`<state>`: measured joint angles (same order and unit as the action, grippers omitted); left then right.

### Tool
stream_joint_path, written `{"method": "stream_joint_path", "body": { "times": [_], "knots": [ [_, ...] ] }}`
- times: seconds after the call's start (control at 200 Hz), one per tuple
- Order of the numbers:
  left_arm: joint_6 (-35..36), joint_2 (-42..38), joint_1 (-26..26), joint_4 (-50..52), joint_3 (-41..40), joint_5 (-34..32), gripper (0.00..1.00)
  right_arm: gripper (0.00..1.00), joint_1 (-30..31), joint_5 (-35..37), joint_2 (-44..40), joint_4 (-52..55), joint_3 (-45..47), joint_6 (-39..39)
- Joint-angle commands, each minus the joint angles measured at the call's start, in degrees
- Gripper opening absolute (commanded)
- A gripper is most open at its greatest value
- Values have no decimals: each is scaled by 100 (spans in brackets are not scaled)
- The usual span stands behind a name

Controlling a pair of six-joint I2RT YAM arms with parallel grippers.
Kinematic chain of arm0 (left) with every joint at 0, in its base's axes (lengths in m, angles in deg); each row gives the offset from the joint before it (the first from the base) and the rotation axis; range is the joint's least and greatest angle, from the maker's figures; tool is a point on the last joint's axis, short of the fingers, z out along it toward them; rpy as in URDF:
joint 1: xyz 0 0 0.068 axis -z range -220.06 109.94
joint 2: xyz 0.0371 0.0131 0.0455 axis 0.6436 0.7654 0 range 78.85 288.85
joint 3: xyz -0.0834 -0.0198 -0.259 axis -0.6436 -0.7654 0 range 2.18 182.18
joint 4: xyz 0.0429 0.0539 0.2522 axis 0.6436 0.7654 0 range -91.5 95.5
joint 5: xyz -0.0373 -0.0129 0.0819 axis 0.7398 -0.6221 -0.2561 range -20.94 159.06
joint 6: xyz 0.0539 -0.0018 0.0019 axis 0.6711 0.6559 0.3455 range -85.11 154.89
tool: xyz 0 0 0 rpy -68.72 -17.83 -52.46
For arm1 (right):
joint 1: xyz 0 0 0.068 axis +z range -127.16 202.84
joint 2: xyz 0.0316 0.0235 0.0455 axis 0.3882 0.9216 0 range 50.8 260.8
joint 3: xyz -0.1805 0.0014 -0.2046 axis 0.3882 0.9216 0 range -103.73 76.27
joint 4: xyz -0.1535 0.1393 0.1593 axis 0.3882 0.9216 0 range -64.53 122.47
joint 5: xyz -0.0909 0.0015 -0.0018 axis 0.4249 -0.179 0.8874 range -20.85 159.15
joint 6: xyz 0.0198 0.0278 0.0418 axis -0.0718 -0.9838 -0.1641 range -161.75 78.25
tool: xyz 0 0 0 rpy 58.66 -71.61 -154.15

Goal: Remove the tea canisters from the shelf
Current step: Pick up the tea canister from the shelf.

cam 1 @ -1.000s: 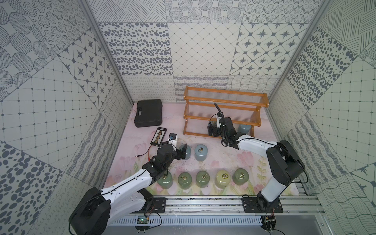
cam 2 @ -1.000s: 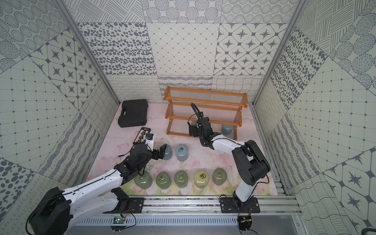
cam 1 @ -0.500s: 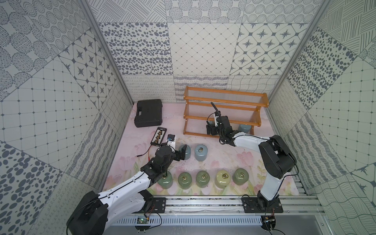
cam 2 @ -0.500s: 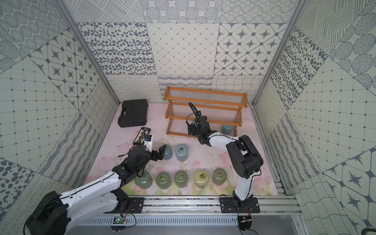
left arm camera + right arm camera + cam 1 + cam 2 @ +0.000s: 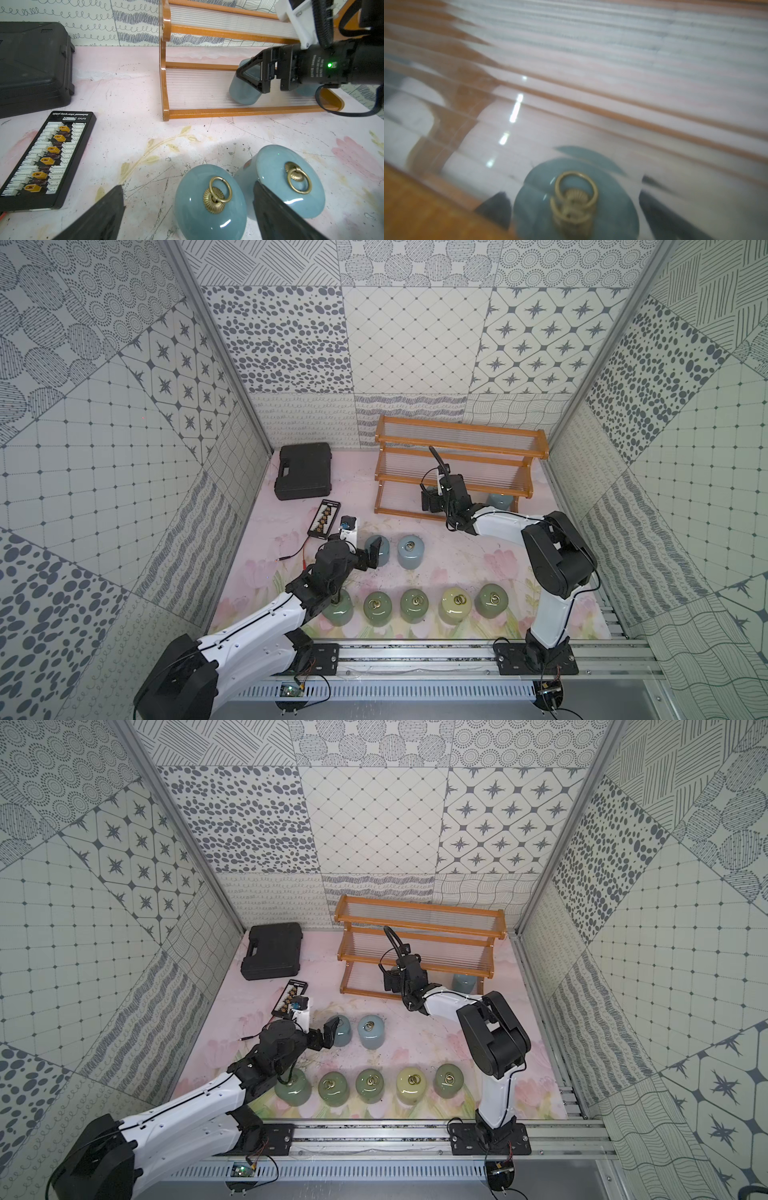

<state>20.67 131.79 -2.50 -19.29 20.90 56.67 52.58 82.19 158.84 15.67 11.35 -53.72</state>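
Note:
The wooden shelf (image 5: 459, 432) (image 5: 419, 914) stands at the back. Two pale blue tea canisters remain on its lowest tier: one (image 5: 500, 500) at the right end, one (image 5: 571, 207) (image 5: 243, 91) between the fingers of my open right gripper (image 5: 432, 499) (image 5: 574, 195). On the floor stand two more pale blue canisters (image 5: 410, 551). My open left gripper (image 5: 365, 558) (image 5: 188, 185) hovers just short of the left one (image 5: 209, 203) without touching it. Along the front stands a row of green canisters (image 5: 377, 608) with a cream one (image 5: 456, 605); my left arm partly hides the leftmost.
A black plastic case (image 5: 305, 470) lies at the back left. A black connector board (image 5: 324, 519) with loose wires lies in front of it. Patterned walls close three sides. A metal rail (image 5: 415, 655) runs along the front edge.
My right gripper has pushed left and deeper into the lowest tier, around the pale blue canister. My left gripper has hardly moved. Both stay open.

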Motion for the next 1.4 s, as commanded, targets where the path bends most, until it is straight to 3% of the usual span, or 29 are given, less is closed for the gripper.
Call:
{"method": "stream_joint_path", "body": {
  "times": [0.0,0.515,0.891,1.396],
  "knots": [
    [-88,-82,-21,-197,-21,69,100,100,-78,-152,201,-327,-170,32],
    [-172,-301,-21,-52,-74,33,100,88,-149,-452,214,-375,-55,37],
    [-213,-495,-21,17,-153,8,100,73,-147,-751,-106,-430,188,27],
    [-257,-514,-22,47,-146,78,100,70,-91,-932,-994,-332,871,159]
  ]
}}
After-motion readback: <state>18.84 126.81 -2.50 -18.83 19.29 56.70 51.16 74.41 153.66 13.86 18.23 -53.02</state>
